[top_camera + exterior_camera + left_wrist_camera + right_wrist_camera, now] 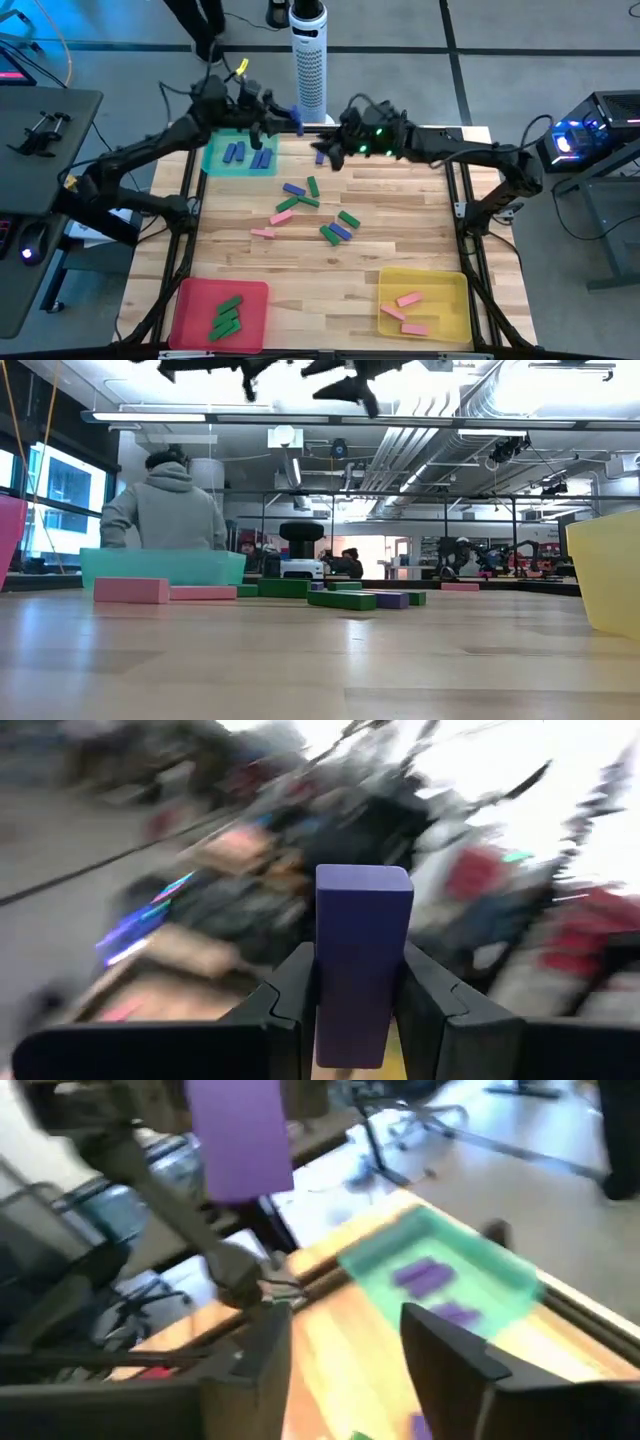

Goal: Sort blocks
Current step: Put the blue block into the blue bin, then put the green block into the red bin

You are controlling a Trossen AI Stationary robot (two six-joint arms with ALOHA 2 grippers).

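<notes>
My left gripper (362, 982) is shut on a blue block (362, 950), high over the table's far edge beside the teal tray (218, 160). My right gripper (345, 1345) stands open just to the right of it (325, 150), nothing between its fingers; its wrist view shows the same blue block (240, 1140) ahead of it. Several loose blue, green and pink blocks (310, 210) lie flat on the table's middle. Blue blocks (245, 153) lie in the teal tray, green ones (226, 318) in the red tray, pink ones (405, 310) in the yellow tray. My left gripper pinches the blue block's two long sides (330, 995) between its two fingers, about midway along the block. The fingers come level from the table's left side and lie across it. The block stands roughly upright, its upper end (362, 880) above the fingers, lifted clear of the table.
A white perforated tower (309, 60) stands just behind the table's far edge, close to both grippers. The red tray (190, 300) sits at the near left corner, the yellow tray (455, 290) at the near right. A person stands in the room behind the table (165, 500).
</notes>
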